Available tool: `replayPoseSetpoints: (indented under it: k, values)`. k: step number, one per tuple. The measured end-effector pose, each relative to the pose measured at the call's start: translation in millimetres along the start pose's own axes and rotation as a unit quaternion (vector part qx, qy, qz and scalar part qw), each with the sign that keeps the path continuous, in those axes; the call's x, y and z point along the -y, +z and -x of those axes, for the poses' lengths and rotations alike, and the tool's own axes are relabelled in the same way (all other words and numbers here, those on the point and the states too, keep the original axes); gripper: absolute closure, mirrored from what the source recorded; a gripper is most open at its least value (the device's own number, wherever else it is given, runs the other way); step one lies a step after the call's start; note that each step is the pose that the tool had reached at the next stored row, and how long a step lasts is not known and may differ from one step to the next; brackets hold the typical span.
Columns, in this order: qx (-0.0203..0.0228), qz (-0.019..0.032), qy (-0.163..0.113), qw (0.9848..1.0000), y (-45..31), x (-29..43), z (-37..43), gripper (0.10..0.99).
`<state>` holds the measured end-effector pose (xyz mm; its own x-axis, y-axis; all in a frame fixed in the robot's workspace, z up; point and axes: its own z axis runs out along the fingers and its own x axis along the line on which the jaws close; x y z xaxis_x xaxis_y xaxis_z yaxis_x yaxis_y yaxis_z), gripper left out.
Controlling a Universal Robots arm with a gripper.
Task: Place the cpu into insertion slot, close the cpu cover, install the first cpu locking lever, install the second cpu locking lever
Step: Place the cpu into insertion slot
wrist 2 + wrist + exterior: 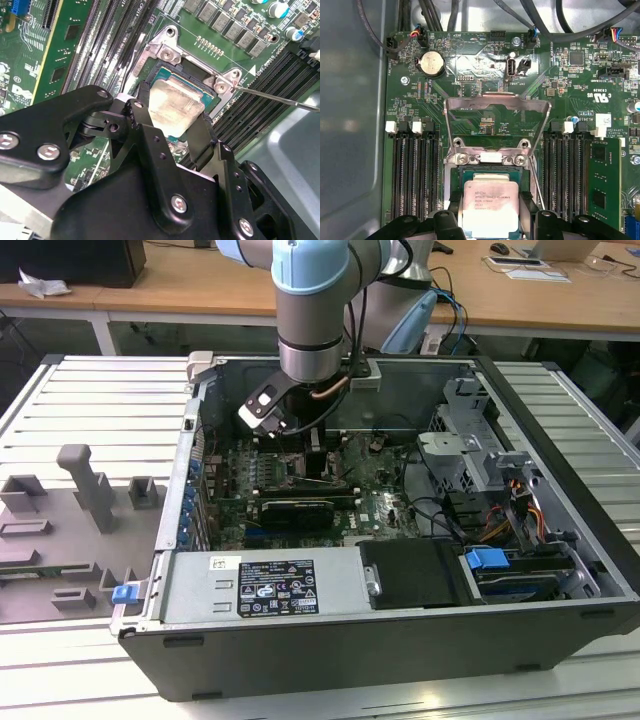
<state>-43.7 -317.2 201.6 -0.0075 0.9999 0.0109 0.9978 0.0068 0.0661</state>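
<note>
The cpu (pixel 491 200), a small square chip with a pale silvery face, sits level over the insertion slot (pixel 485 172) on the green motherboard. My gripper (pixel 491 212) is shut on it, one black finger against each of two opposite edges. In the second wrist view the cpu (pixel 175 102) lies between the fingers (pixel 142 107) inside the slot's dark frame (pixel 170 75); whether it is fully seated I cannot tell. The cpu cover (pixel 497 102) stands raised on its hinge beyond the slot. A thin locking lever (pixel 280 97) sticks out beside the socket. In the exterior view the gripper (pixel 315 460) reaches down into the open case.
Black memory slots (pixel 415 175) flank the socket, with a green memory module (pixel 600 190) further out. Cables (pixel 450 15) and a coin battery (pixel 430 64) lie beyond the cover. The case wall (pixel 350 125) is close by. A power supply (pixel 260 585) and drive cage (pixel 470 440) crowd the case.
</note>
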Motion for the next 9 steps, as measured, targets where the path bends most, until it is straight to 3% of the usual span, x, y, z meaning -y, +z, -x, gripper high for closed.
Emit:
replayPoseSetpoints:
  k: [9]
  values:
    - [0.0,0.0,0.0,1.0,0.7,0.0,-0.1,0.549]
